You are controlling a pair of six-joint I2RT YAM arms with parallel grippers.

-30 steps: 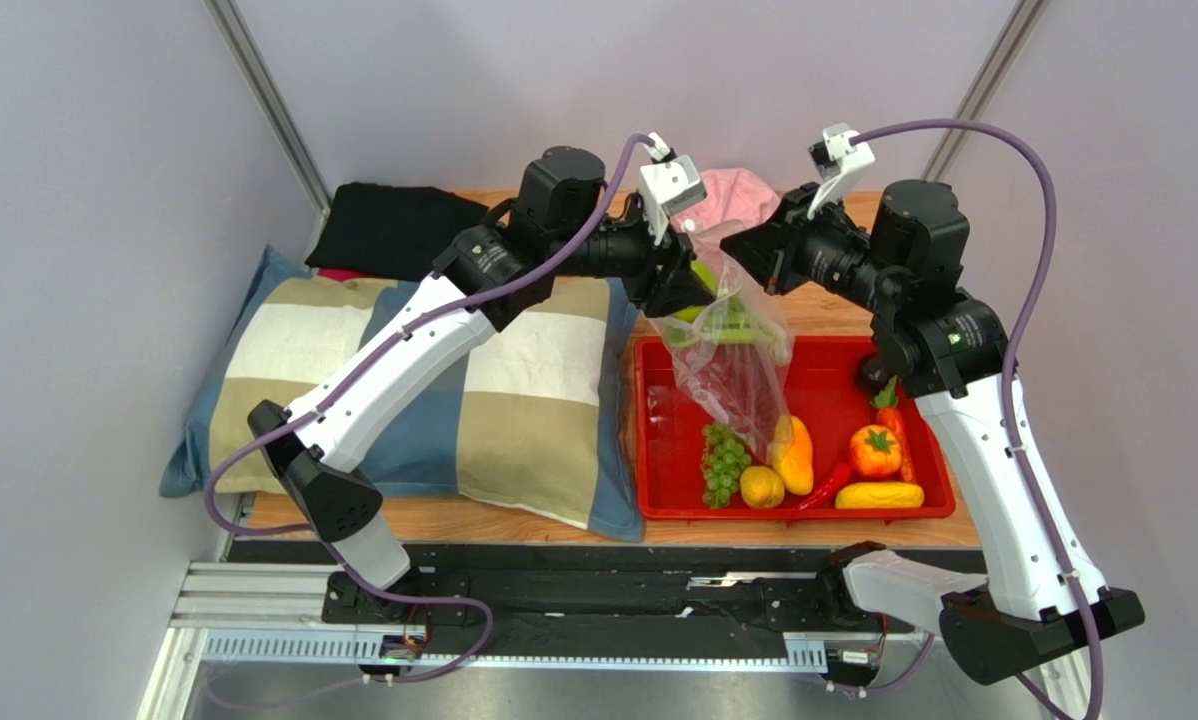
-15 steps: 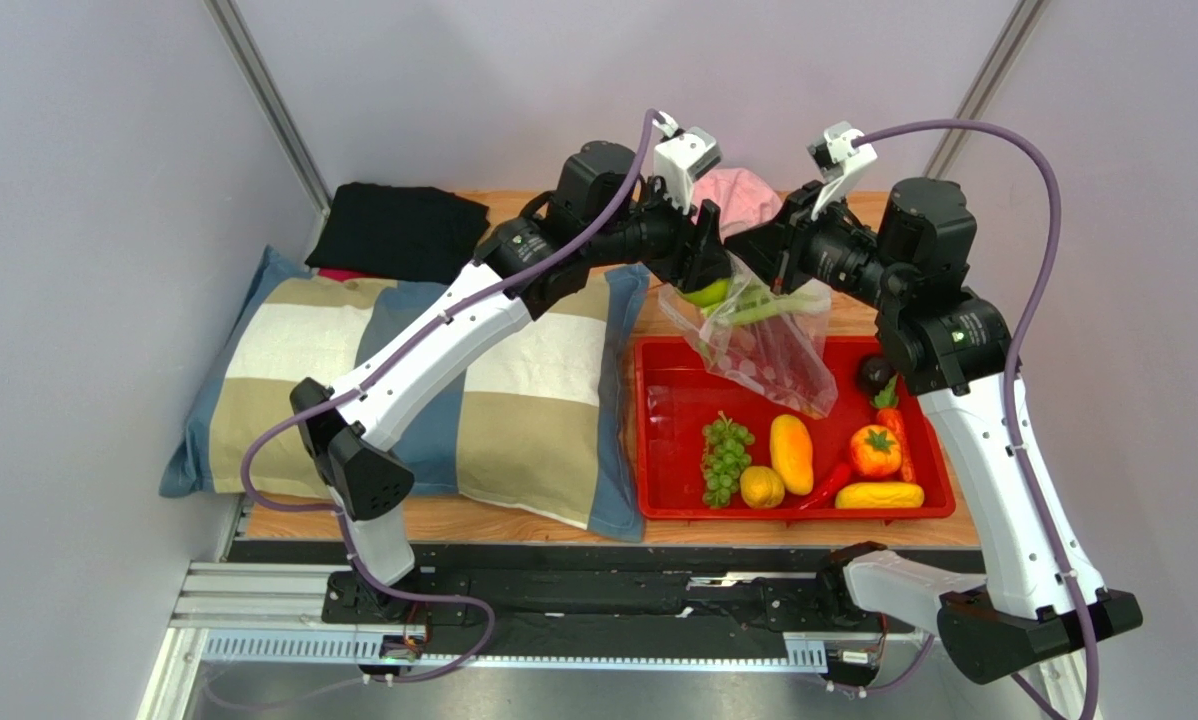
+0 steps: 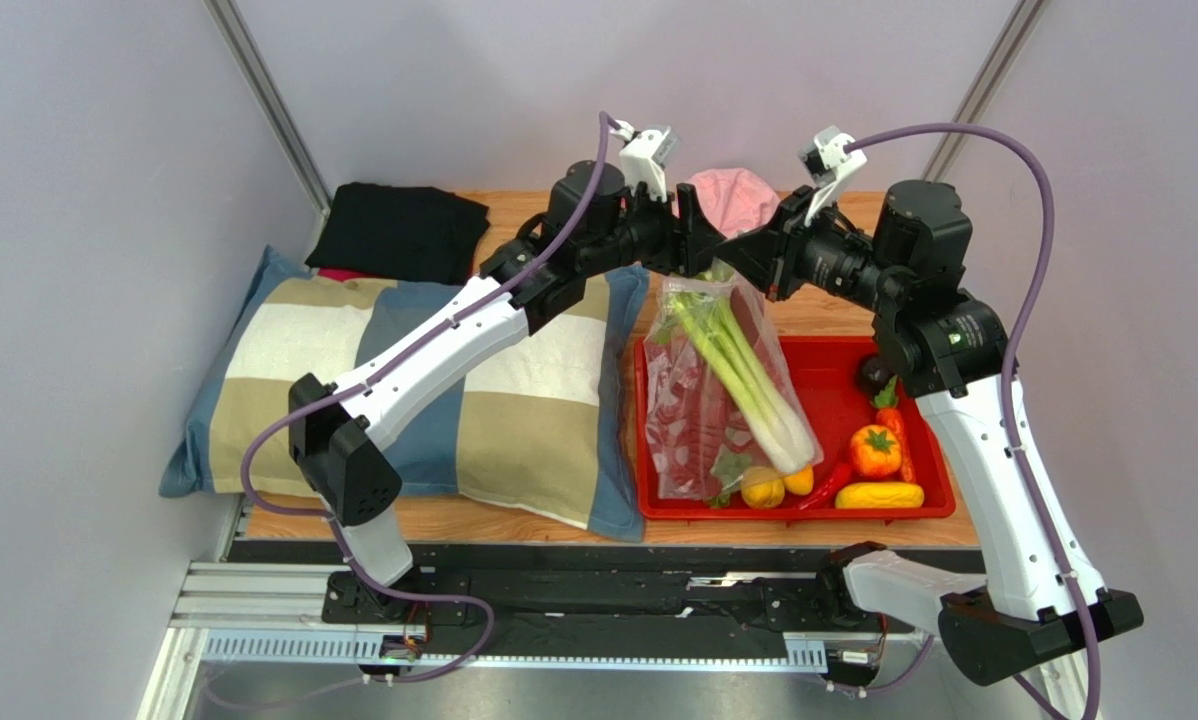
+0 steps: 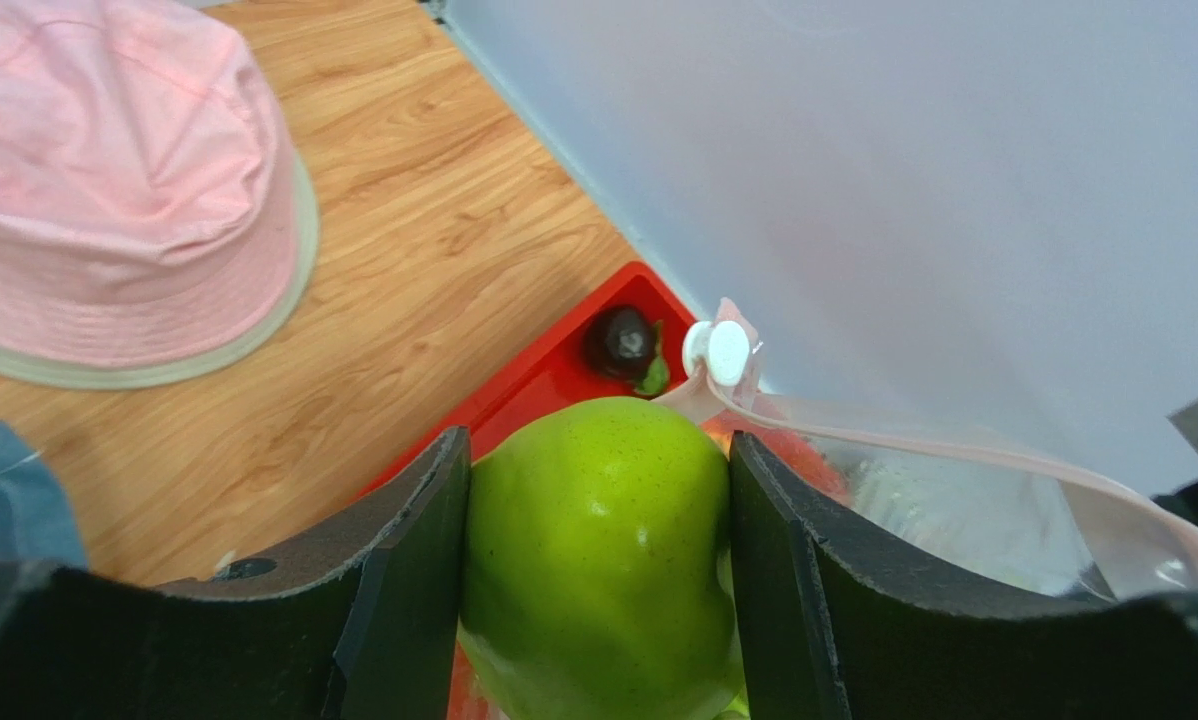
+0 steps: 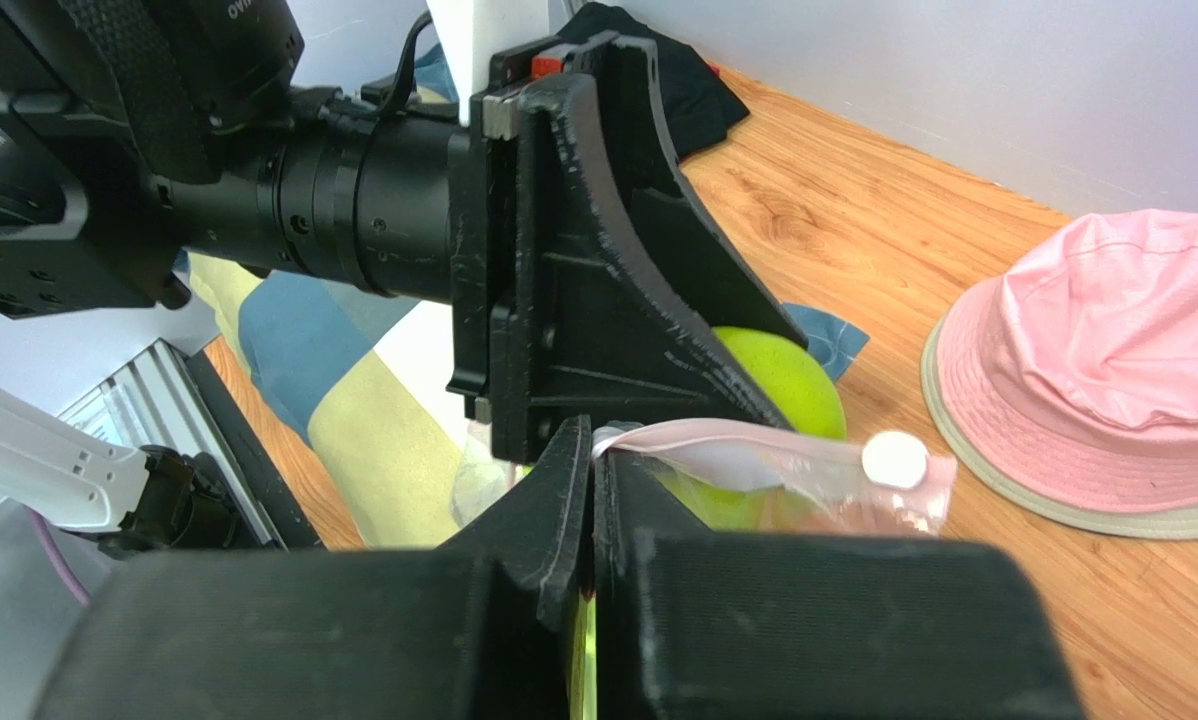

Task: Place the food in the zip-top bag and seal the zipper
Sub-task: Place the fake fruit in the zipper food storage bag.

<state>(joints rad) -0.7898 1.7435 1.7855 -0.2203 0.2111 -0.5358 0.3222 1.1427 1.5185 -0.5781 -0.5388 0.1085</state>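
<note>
Bag (image 3: pixel 710 413) is held up by its top edge between the two arms and hangs slack over the left half of the red tray (image 3: pixel 849 383). Clear film, small pink-red dots. Inside it the celery (image 3: pixel 743 375) is seen lying slantwise, pale base low, green stalks toward the mouth. A reddish shape shows through the film beside it but cannot be made out.

The top edge is pinched by the right gripper (image 5: pixel 593 462), whose fingers are pressed flat together on the zipper (image 4: pixel 921 450). From that pinch the pale strip runs out to a white slider (image 5: pixel 894 458) at its end.

A green apple (image 4: pixel 598 563) is clamped by the left gripper (image 4: pixel 598 465), one finger against each side. It is held at the bag's mouth, just beside the right gripper. In the right wrist view green is seen through the film below the strip. How far past the mouth it sits cannot be told.

A pink hat (image 3: pixel 733 195) is noted on the wooden table behind the grippers. A checked pillow (image 3: pixel 410 375) lies left of the tray, with a black cloth (image 3: pixel 395 225) beyond it. Loose toy fruit is seen along the tray's near edge, and a dark round one (image 4: pixel 620 342) in its far right corner.
</note>
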